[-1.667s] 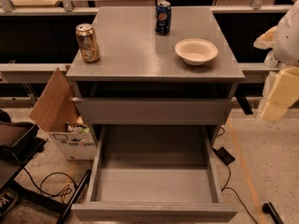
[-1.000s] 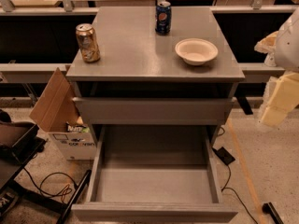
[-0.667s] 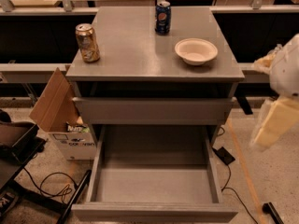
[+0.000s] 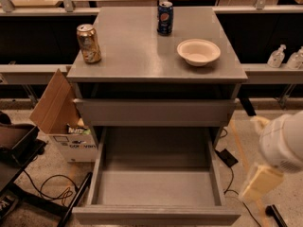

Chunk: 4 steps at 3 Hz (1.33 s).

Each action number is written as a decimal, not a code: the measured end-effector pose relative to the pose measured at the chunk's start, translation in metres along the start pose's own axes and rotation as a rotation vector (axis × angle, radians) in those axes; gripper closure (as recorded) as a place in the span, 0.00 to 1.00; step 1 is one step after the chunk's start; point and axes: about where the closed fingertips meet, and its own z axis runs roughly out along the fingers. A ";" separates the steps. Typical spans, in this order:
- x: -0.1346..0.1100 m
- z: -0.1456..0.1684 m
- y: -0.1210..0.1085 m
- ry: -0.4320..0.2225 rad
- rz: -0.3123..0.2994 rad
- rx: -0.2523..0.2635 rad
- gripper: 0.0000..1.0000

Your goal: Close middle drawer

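Observation:
The grey cabinet stands in the middle of the camera view. Its middle drawer is pulled far out toward me, and its bare grey tray is empty. The upper drawer front above it stands slightly out. The lowest drawer is hidden beneath the open one. My gripper, the cream end of the white arm, hangs low at the right. It is beside the open drawer's right front corner and apart from it.
On the cabinet top stand a gold can, a blue soda can and a cream bowl. An open cardboard box and cables lie to the left. A black device lies on the floor to the right.
My arm has dropped from beside the cabinet top at the right to low down by the open drawer's right front corner. The drawer and the things on top have not moved.

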 end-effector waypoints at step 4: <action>0.061 0.140 0.088 0.052 0.066 -0.043 0.00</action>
